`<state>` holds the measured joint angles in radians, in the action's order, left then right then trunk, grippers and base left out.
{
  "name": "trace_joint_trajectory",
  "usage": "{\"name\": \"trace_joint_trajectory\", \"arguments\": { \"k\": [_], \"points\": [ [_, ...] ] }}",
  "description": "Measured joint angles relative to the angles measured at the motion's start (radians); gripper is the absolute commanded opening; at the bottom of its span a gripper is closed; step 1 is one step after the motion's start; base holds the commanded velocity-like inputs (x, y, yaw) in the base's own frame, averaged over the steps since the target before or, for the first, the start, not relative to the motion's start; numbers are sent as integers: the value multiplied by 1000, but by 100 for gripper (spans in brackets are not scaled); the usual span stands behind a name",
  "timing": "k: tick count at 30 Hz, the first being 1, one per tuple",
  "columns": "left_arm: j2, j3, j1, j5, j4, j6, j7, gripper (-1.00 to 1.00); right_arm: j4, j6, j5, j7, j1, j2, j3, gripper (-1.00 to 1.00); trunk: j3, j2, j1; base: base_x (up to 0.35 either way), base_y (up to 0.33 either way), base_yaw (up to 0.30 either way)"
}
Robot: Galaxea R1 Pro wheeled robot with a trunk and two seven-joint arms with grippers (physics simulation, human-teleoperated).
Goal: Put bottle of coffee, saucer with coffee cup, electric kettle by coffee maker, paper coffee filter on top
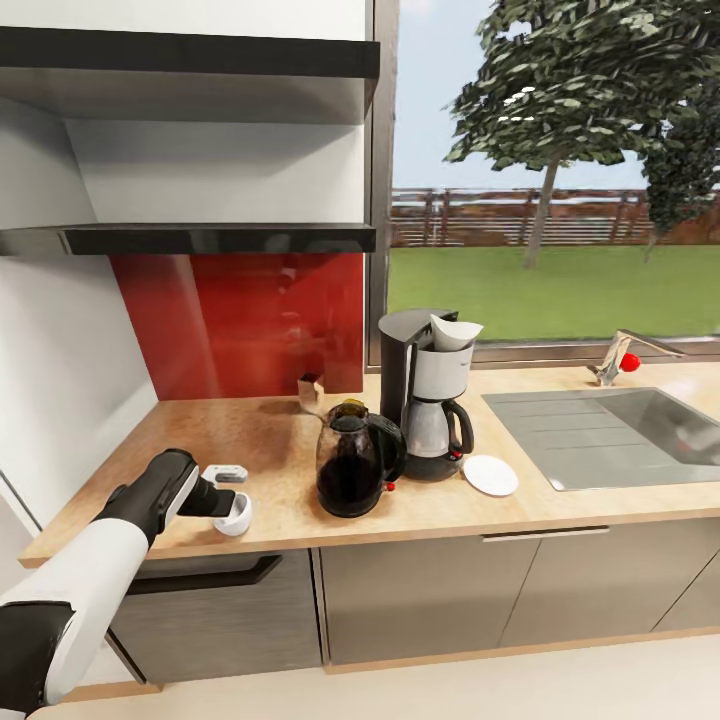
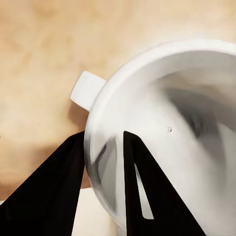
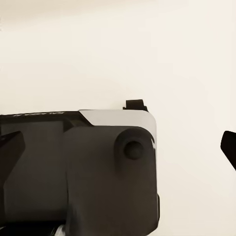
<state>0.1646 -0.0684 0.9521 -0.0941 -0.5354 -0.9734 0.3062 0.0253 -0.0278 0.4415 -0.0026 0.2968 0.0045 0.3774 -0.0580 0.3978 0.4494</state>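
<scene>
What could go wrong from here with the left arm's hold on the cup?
1. The left gripper pinches only the coffee cup's thin wall, one finger inside and one outside, so the cup may tilt or slip when lifted.
2. The saucer lies past the electric kettle and beside the coffee maker, so carrying the cup across could knock either.

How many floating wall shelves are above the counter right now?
2. The upper shelf runs along the top of the head view; the lower shelf hangs just above the red backsplash. More may sit above the frame.
</scene>
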Motion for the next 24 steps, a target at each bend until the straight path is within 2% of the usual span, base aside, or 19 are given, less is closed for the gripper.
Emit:
{"name": "trace_joint_trajectory", "arguments": {
  "k": [6, 15, 17, 20, 24],
  "points": [
    [4, -5, 9, 0, -4, -9, 5, -100, 1, 1, -3, 4, 0, 0, 1, 100, 0, 0, 0, 0, 0, 0],
    [13, -12, 37, -6, -5, -14, 67, -100, 4, 4, 0, 5, 0, 1, 2, 100, 0, 0, 0, 0, 0, 0],
    [15, -25, 48, -7, -5, -19, 71, -100, 5, 5, 0, 6, 0, 2, 2, 100, 0, 0, 0, 0, 0, 0],
    [17, -81, 73, -6, -3, -25, 76, -100, 5, 5, 0, 6, 0, 2, 1, 100, 0, 0, 0, 0, 0, 0],
    [21, -111, 88, -5, 4, -26, 93, -100, 5, 7, 1, 6, 0, 1, 0, 100, 0, 0, 0, 0, 0, 0]
  ]
}}
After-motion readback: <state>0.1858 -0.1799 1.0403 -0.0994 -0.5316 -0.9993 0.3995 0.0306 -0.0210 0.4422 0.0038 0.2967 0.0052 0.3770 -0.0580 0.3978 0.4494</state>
